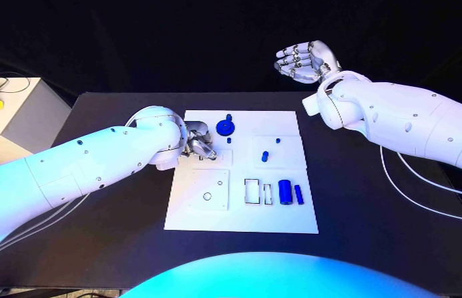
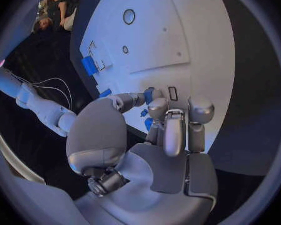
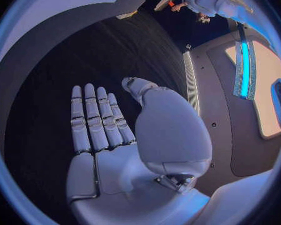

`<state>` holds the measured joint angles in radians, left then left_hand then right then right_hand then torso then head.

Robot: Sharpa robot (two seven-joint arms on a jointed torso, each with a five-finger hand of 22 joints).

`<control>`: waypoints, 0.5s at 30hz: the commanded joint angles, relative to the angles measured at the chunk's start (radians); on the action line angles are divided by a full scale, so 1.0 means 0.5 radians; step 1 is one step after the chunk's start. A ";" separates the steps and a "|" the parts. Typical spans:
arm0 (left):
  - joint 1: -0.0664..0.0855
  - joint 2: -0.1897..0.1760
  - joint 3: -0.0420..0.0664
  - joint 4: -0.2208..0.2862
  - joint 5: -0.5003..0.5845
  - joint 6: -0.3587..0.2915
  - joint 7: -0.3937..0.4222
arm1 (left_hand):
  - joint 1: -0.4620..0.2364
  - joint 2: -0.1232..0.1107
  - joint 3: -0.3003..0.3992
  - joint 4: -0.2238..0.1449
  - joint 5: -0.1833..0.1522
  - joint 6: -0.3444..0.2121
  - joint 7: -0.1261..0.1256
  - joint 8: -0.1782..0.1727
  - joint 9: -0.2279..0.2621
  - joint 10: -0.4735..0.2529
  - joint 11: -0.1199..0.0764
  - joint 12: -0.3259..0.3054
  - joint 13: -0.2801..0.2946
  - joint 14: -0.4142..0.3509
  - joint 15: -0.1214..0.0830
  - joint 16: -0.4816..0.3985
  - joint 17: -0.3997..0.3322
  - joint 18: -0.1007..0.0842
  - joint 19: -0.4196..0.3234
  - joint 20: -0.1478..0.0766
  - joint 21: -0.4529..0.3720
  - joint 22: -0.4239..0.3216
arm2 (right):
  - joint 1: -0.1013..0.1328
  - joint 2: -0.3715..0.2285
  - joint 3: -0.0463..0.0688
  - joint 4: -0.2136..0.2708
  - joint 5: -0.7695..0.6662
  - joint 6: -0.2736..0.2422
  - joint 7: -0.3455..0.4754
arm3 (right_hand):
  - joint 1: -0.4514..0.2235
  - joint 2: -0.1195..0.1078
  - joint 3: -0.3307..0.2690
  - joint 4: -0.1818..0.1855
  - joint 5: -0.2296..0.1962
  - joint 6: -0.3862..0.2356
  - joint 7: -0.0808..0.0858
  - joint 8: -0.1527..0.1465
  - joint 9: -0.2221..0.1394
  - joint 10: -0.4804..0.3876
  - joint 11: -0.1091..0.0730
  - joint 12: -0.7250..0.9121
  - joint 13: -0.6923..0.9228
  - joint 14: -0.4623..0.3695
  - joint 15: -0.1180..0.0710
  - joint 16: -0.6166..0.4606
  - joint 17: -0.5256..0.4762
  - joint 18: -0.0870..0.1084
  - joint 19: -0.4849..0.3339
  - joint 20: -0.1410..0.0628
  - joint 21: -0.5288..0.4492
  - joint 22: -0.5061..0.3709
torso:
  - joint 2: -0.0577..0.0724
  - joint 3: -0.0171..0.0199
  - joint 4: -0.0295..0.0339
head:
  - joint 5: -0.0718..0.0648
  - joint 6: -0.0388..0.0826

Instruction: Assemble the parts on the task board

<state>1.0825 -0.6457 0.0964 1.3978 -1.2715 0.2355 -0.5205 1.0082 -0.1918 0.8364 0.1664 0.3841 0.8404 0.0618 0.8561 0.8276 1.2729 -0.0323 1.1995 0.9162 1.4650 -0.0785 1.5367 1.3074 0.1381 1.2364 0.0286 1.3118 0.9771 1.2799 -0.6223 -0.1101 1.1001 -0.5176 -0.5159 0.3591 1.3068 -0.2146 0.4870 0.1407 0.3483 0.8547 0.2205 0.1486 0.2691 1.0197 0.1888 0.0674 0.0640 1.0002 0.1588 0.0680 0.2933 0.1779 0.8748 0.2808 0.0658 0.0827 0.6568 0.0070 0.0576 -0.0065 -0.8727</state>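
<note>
Left hand (image 1: 197,143) hovers over the task board (image 1: 241,218) near blue parts (image 1: 291,192).

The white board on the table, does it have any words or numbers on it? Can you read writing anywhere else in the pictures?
None can be read.
The task board carries only outlines and small holes, no letters or numbers.
The blue parts are plain.
The left hand and right hand show no label or brand.
The pale box at the table's edge shows no readable marking.
</note>
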 commanded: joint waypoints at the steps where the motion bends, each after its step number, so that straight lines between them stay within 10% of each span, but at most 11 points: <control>1: -0.006 0.011 -0.005 -0.002 0.010 0.032 -0.003 | -0.018 0.012 0.400 -0.412 0.011 0.043 -0.043 0.004 0.002 0.015 -0.001 0.007 0.003 0.169 -0.018 0.006 0.381 -0.038 0.013 -0.006 0.011 0.003 | 0.001 0.002 0.001 0.002 0.001 0.030 0.020 | -0.021 -0.001 -0.005 -0.004 -0.004 -0.001 0.063 -0.009 -0.002 0.004 0.016 -0.011 -0.002 -0.012 0.006 -0.009 -0.002 0.011 -0.014 -0.007 -0.006 -0.002 | -0.001 0.0021 0.000 | -0.003 0.000; 15: -0.006 0.038 -0.008 -0.024 0.048 0.017 0.002 | -0.071 0.027 0.299 -0.358 -0.012 0.081 -0.066 0.013 0.014 0.050 -0.016 0.014 0.014 0.173 -0.026 0.009 0.392 -0.041 0.020 -0.012 0.004 0.010 | 0.001 0.004 0.001 0.000 0.002 0.036 0.019 | -0.023 0.003 -0.009 -0.007 -0.001 0.003 0.064 -0.012 -0.004 0.005 0.016 -0.010 -0.002 -0.015 0.007 -0.007 -0.012 0.012 -0.018 -0.005 -0.004 -0.011 | 0.000 0.0010 -0.001 | -0.004 0.000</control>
<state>1.0833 -0.6344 0.0959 1.3865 -1.2623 0.2373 -0.5228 0.9791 -0.1808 0.8239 0.1539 0.3840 0.8580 0.0537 0.8614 0.8331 1.2926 -0.0410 1.1995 0.9222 1.4650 -0.0859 1.5366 1.3074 0.1380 1.2401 0.0252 1.3118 0.9807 1.2799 -0.6214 -0.1101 1.0995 -0.5175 -0.5140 0.3589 1.3068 -0.2146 0.4870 0.1407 0.3483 0.8548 0.2205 0.1487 0.2677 1.0197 0.1888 0.0674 0.0640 0.9966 0.1625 0.0680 0.2882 0.1779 0.8711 0.2771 0.0658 0.0781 0.6563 0.0077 0.0572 -0.0083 -0.8727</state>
